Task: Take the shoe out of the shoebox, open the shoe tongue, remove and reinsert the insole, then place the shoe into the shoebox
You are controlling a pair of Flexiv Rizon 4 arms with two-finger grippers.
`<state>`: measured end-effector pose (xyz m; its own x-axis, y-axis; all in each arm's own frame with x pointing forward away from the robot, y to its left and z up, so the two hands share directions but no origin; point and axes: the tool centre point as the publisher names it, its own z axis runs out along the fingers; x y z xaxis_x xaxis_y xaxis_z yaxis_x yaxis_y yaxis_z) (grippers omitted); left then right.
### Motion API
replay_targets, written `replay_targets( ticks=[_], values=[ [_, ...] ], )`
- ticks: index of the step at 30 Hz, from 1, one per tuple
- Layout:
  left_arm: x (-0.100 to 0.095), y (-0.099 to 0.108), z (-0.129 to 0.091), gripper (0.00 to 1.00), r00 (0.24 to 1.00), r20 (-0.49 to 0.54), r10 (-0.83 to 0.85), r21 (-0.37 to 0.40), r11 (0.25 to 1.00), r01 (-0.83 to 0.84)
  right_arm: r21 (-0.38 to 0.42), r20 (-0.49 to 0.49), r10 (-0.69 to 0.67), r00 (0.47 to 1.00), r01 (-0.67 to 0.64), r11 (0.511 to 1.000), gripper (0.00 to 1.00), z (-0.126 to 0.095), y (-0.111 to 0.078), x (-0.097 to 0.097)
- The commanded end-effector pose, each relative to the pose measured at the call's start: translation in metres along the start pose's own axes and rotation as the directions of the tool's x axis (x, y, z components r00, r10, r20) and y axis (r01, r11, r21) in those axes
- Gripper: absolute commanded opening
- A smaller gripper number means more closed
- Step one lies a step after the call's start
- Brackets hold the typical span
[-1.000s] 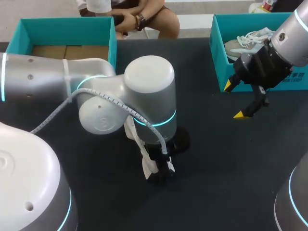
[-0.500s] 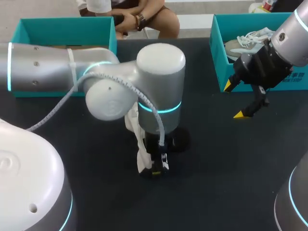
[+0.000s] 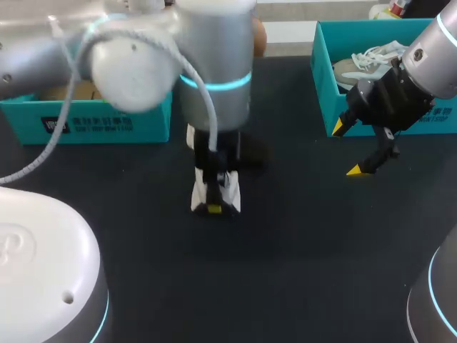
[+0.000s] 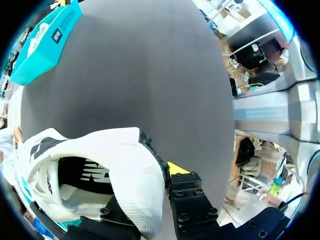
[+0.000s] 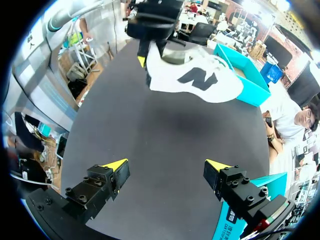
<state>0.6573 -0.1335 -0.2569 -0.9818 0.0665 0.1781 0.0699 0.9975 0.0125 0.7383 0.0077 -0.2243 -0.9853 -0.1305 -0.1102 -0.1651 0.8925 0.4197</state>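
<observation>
My left gripper [image 3: 214, 204] is shut on the heel wall of a white shoe [image 3: 211, 187] with black logos, which hangs below my wrist over the middle of the table. In the left wrist view one finger is inside the shoe [image 4: 95, 165] and the yellow tip [image 4: 175, 168] of the other is outside its heel. The right wrist view shows the shoe [image 5: 195, 77] off the mat under my left gripper [image 5: 150, 30]. My right gripper [image 3: 347, 150] hangs open and empty in front of the right shoebox [image 3: 323, 93]; its fingers [image 5: 116, 167] are spread wide over bare mat.
A teal shoebox [image 3: 100, 123] with a cardboard floor stands at the back left, partly behind my left arm. The right shoebox holds another white shoe [image 3: 360, 63] with loose laces. The black mat [image 3: 307, 250] is bare in front.
My left gripper closed on the shoe's heel, then rose with it and carried it toward the back of the table. The right arm has not moved.
</observation>
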Motion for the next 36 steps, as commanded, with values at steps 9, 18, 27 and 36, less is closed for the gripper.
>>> replay_targets(
  ticks=[9, 18, 27, 36],
  values=[
    [0.002, 0.033, -0.077, 0.00, 1.000, 0.020, 0.018, 0.048, 0.999, -0.018, 0.001, 0.001, 0.000, 1.000, 0.000, 1.000, 1.00, 0.001, 0.000, 0.000],
    [0.002, 0.033, -0.077, 0.00, 1.000, 0.020, 0.018, 0.048, 0.999, -0.018, 0.001, 0.001, 0.000, 1.000, 0.000, 1.000, 1.00, 0.001, 0.000, 0.000],
    [-0.041, 0.080, -0.097, 0.00, 0.995, 0.047, 0.089, 0.009, 0.996, -0.090, 0.001, 0.001, 0.000, 1.000, 0.000, 1.000, 1.00, 0.001, 0.000, 0.000],
    [-0.103, 0.138, -0.119, 0.00, 0.996, 0.069, -0.060, 0.021, 0.998, 0.058, 0.001, 0.001, 0.000, 1.000, 0.000, 1.000, 1.00, 0.001, 0.000, 0.000]
  ],
)
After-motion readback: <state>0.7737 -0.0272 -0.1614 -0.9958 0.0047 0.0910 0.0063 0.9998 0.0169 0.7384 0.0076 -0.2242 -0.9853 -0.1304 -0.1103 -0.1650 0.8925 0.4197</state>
